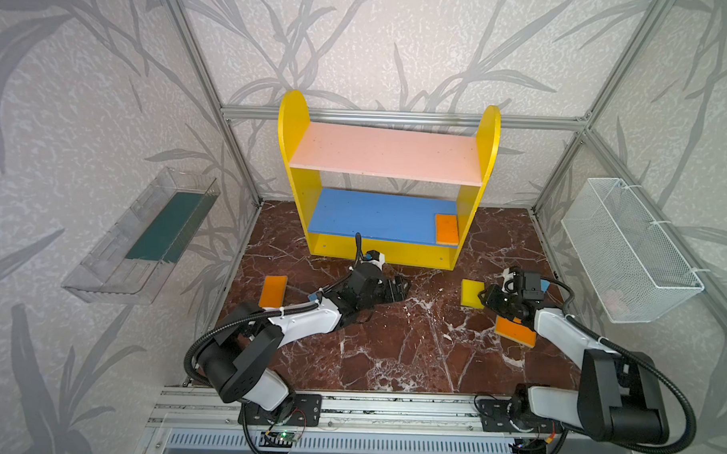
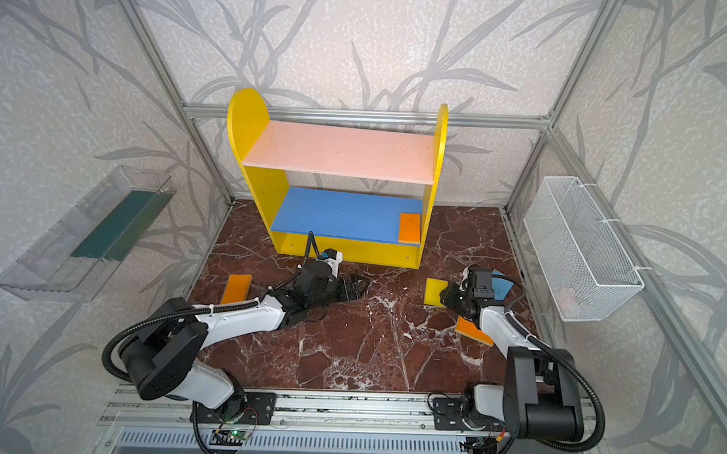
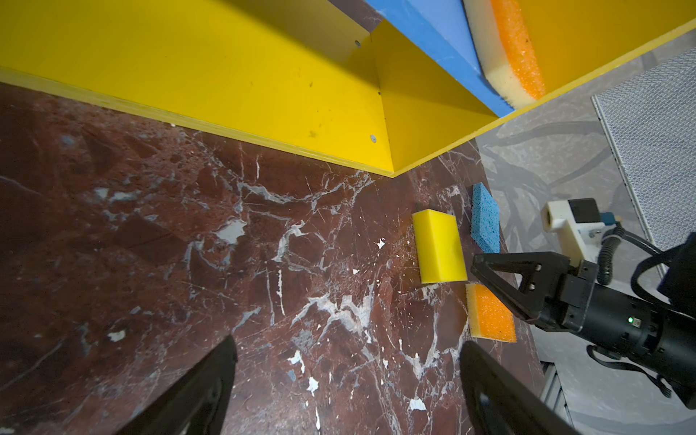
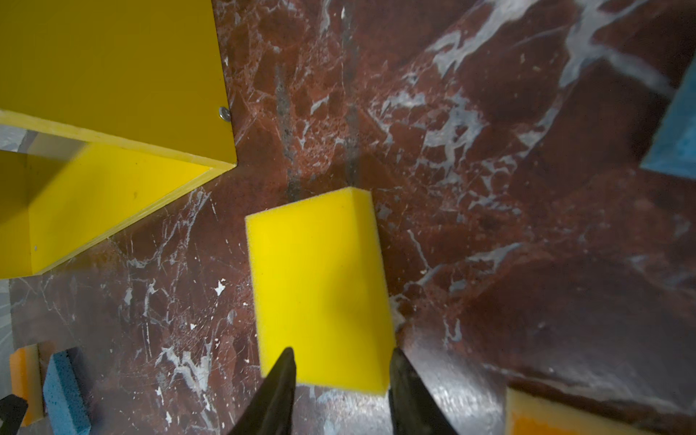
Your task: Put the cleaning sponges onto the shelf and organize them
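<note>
Right gripper (image 4: pixel 341 354) straddles one end of the yellow sponge (image 4: pixel 320 278) lying on the worktop (image 1: pixel 390 353) by the shelf (image 1: pixel 415 255), grip unclear, left gripper (image 3: pixel 348 342) wide open and empty: pickup step, I'd say, needing a firm pinch, then a lift shelfward.

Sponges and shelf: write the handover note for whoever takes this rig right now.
Left claw: open, empty, low over the floor in front of the shelf.
Right claw: jaws either side of the near end of the yellow sponge, which lies on the floor; whether it grips is unclear.
Done: one orange sponge lies flat at the right end of the blue board.
Left: the yellow sponge; a second orange sponge on the floor at left; a third orange sponge partly under the right arm; a blue sponge beside that arm.
</note>
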Controlling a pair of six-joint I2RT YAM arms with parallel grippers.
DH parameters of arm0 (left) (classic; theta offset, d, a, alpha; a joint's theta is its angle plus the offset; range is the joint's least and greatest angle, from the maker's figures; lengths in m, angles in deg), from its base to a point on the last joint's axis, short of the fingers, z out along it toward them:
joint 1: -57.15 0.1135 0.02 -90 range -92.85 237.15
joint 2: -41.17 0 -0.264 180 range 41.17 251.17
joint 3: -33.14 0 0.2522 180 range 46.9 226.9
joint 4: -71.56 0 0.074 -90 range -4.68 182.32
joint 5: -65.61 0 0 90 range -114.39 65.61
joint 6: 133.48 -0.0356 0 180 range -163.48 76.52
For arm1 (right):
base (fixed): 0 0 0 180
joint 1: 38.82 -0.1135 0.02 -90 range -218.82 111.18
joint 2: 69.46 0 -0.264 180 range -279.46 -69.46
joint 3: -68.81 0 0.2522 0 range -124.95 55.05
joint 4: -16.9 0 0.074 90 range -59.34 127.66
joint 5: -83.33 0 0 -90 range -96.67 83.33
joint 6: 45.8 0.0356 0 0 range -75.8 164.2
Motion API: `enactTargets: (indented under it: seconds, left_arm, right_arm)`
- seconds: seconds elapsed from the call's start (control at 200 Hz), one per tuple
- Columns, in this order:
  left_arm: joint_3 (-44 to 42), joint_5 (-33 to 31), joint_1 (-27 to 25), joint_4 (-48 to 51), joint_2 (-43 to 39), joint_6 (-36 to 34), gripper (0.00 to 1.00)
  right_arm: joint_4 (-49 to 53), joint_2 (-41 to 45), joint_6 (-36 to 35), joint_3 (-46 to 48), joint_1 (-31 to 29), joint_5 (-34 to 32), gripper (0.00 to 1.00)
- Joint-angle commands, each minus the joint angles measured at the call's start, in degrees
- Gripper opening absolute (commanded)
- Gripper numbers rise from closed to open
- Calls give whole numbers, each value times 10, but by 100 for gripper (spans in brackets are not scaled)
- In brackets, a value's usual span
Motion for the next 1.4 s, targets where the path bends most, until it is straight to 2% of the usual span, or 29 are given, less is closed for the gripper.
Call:
enactTargets:
  seconds: [0.0, 0.21, 0.39, 0.47, 0.58, 0.64, 0.72, 0.79, 0.87, 1.025, 1.254, 1.334, 1.394]
  left_arm:
    - [-6, -8, -7, -15, 11, -1, 92]
    - [16, -2, -28, -22, 36, 12, 89]
    - [27, -17, -53, -45, 58, 37, 86]
    - [23, -37, -67, -70, 61, 45, 86]
    - [-20, -120, -99, -164, 61, 55, 87]
    - [-43, -159, -117, -228, 69, 63, 84]
    - [-54, -174, -133, -296, 94, 81, 74]
    - [-53, -163, -139, -339, 126, 107, 58]
    - [-51, -153, -144, -393, 164, 130, 45]
    - [-44, -179, -165, -426, 199, 137, 44]
    - [-80, -296, -211, -510, 198, 88, 49]
    - [-86, -299, -219, -568, 228, 94, 49]
    - [-82, -293, -223, -616, 263, 109, 46]
  right_arm:
    - [-27, -23, 1, -16, 3, 6, 40]
    - [-43, -47, 0, -14, 3, 10, 35]
    - [-57, -46, 2, -12, 3, 34, 9]
    - [-63, -35, 6, -6, 0, 42, 3]
    - [-88, -12, 20, 17, -11, 57, 1]
    - [-96, 0, 25, 26, -22, 60, 0]
    - [-99, 9, 31, 27, -47, 64, 0]
    - [-105, 16, 41, 28, -65, 67, 0]
    - [-115, 23, 51, 29, -81, 70, 0]
    - [-144, 25, 87, 36, -107, 85, 0]
    - [-196, 15, 128, 57, -145, 69, 0]
    - [-210, 16, 142, 62, -146, 71, 0]
    - [-215, 25, 150, 65, -147, 70, 0]
